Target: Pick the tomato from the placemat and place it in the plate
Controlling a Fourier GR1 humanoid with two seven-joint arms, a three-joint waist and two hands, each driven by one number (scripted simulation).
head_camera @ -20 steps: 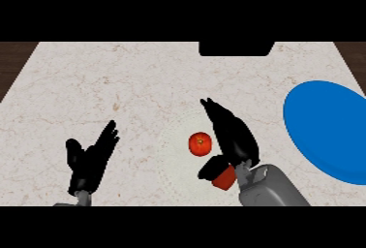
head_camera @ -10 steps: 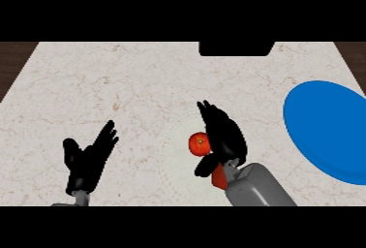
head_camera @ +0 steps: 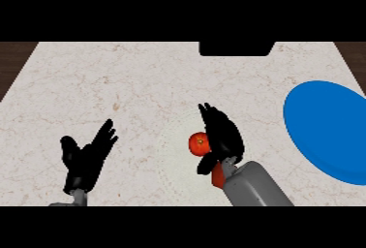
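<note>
Tomato [head_camera: 198, 143] sits near the surface's [head_camera: 129, 82] middle, touching the right hand's [head_camera: 223, 135] left side. Its fingers look straight, maybe not holding yet. Plate [head_camera: 325, 131] waits at the right edge.

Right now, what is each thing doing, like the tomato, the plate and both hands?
tomato: on the counter, right robot hand against it
right robot hand: fingers straight, beside the tomato
left robot hand: open, resting, holding nothing
blue plate: empty, at the right edge
</note>
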